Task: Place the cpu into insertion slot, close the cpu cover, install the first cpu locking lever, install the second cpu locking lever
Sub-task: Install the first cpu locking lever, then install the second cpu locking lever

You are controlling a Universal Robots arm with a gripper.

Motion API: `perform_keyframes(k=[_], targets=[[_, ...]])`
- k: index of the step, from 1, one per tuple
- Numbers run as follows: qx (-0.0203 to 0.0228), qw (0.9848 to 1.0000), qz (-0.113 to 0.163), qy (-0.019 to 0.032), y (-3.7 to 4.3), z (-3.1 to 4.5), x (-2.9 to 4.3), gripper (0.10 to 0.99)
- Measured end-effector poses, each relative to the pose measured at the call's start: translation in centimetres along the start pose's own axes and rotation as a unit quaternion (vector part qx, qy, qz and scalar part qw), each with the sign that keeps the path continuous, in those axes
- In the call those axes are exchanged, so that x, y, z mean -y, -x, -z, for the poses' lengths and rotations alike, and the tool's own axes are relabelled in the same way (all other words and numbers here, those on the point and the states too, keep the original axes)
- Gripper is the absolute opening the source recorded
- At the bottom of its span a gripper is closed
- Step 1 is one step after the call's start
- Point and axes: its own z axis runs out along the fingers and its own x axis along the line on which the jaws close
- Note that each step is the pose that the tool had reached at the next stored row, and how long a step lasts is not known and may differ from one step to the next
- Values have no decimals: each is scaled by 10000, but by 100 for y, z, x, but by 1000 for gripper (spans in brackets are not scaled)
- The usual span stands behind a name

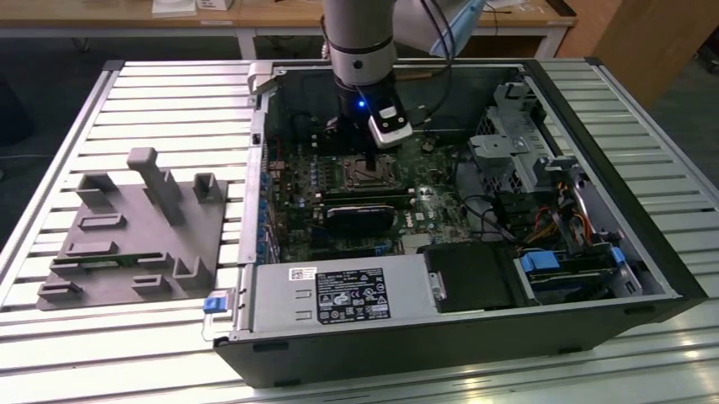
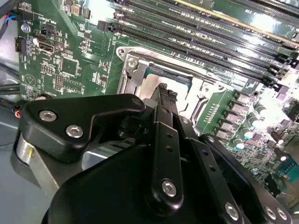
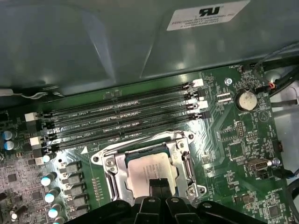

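Observation:
In both wrist views the cpu, a square chip with a dull silver top, lies in the insertion slot on the green board. The cpu cover, a silver frame plate, lies flat around it, and the chip shows through its window. My gripper stands straight over the socket. Its black fingertips are pressed together just above or on the chip's top, with nothing between them. I cannot make out how the locking levers stand.
Long black memory slots run beside the socket, with the grey case wall beyond them. A black graphics card, a power supply and a drive cage crowd the case. A grey fixture sits on the slatted table.

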Motion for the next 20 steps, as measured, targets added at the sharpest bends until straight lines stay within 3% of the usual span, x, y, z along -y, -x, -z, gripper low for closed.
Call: perform_keyframes(k=[7, 20], targets=[[1, 10000, 1, 2, 14, 102, -4, 106], [0, 10000, 0, 1, 21, 127, 8, 106]])
